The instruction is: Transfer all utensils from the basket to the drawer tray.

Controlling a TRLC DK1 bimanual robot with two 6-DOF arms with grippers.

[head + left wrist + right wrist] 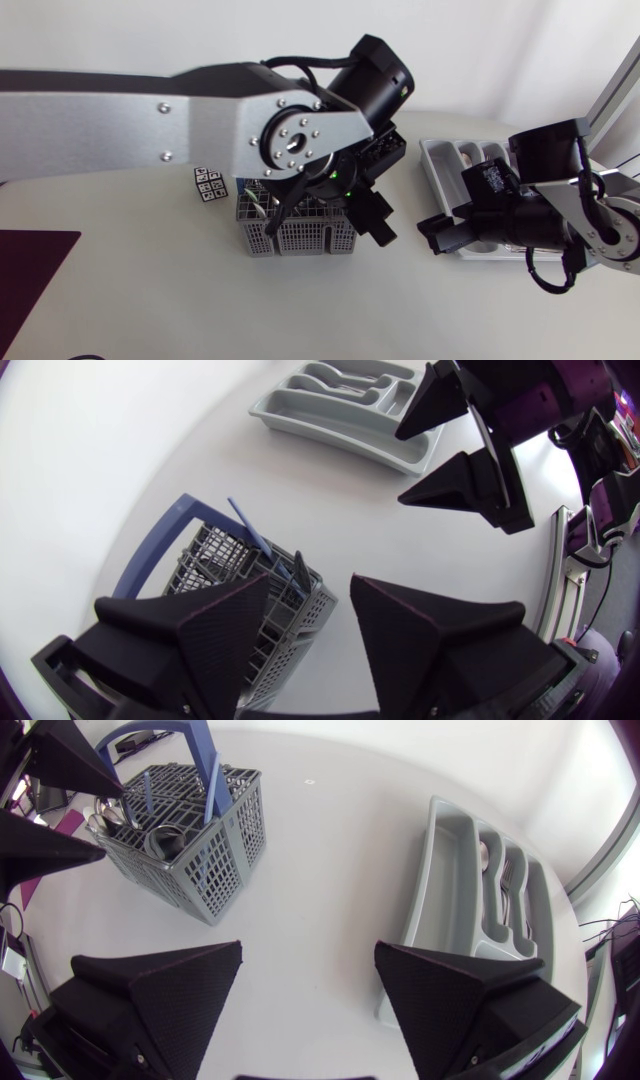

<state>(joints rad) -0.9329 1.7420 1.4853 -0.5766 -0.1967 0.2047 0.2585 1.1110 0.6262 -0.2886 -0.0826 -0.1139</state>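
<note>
Utensils (160, 838) of bright metal: several stand in grey lattice plastic basket (215, 860) with blue handle, mid white table (320, 830); others already in grey compartmented drawer tray (432, 870) | left tool (310, 600) released, empty, over basket's edge | right tool (308, 960) released, empty, between basket and tray | judgement: centre left tool on one shank, descend clear of blue handle, clench high, lift straight.

from overhead, your left arm (200, 120) hides much of the basket (295, 235) opening, and your right arm (545, 215) covers most of the drawer tray (440, 160). you can't count the utensils (165, 840) in the basket: too tangled.
</note>
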